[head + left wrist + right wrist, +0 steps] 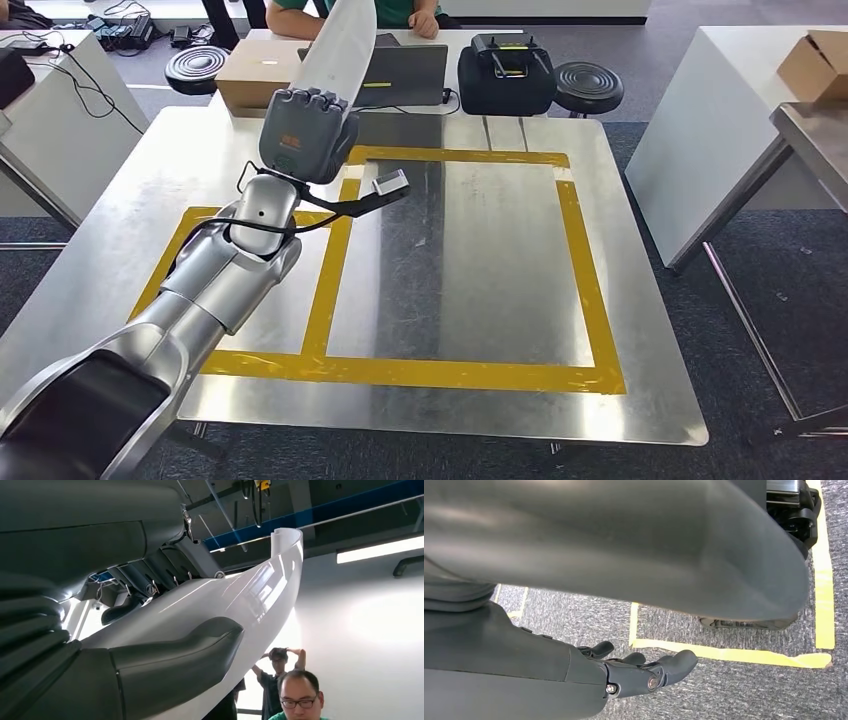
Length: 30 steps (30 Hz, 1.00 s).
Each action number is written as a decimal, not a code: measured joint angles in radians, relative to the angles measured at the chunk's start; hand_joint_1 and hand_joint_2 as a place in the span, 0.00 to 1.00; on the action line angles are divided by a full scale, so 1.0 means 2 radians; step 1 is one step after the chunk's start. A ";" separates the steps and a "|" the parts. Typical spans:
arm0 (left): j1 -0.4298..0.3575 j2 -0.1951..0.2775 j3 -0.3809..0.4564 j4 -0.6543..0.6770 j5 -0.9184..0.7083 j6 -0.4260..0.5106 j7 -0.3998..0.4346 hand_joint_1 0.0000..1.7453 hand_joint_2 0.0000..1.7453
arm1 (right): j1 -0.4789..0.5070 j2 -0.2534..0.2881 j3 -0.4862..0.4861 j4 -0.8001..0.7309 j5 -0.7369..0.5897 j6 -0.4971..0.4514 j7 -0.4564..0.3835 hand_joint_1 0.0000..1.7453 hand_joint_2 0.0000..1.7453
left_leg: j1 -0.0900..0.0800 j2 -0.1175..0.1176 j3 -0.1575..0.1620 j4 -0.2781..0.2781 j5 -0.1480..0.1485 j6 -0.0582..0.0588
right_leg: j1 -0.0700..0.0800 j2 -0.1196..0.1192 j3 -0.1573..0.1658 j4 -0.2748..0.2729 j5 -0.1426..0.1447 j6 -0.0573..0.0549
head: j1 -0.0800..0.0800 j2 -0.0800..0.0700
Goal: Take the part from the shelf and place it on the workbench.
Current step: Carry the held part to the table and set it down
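- Your left hand point(308, 133) is raised over the far-left part of the workbench point(500, 260), its fingers wrapped around the white part point(340, 45).
- From the left wrist you see the thumb point(175, 670) pressed on the part's glossy curved face.
- The part rises up and away from the hand, clear of the bench and its yellow tape point(585, 270).
- Your right hand point(644, 672) hangs above the carpet, fingers loosely apart, holding nothing.

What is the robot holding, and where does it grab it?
The left hand holds a white curved part near its lower end. The right hand holds nothing.
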 joint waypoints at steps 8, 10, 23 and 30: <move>-0.026 0.003 -0.010 0.082 0.003 -0.051 -0.026 1.00 1.00 | 0.000 0.000 0.000 0.000 -0.002 0.000 0.001 0.00 0.00 | 0.000 0.001 0.000 0.000 0.000 0.000 | 0.000 0.001 0.000 0.000 0.000 0.000 | 0.000 0.000; -0.029 0.007 -0.010 0.102 0.003 -0.088 -0.035 1.00 1.00 | 0.001 0.001 0.000 0.000 -0.002 0.000 0.002 0.00 0.00 | 0.000 0.001 0.000 0.000 0.000 0.000 | 0.000 0.001 0.000 0.000 0.000 0.000 | 0.000 0.000; -0.029 0.052 -0.010 0.168 0.009 -0.320 -0.072 1.00 1.00 | 0.000 0.001 0.000 0.000 0.001 0.000 -0.001 0.00 0.00 | 0.000 0.001 0.000 0.000 0.000 0.000 | 0.000 0.001 0.000 0.000 0.000 0.000 | 0.000 0.000; -0.021 0.077 -0.006 0.174 0.012 -0.292 -0.051 1.00 1.00 | 0.000 0.001 0.000 0.000 0.002 0.000 -0.001 0.00 0.00 | 0.000 0.000 0.000 0.000 0.000 0.000 | 0.000 0.000 0.000 0.000 0.000 0.000 | 0.000 0.000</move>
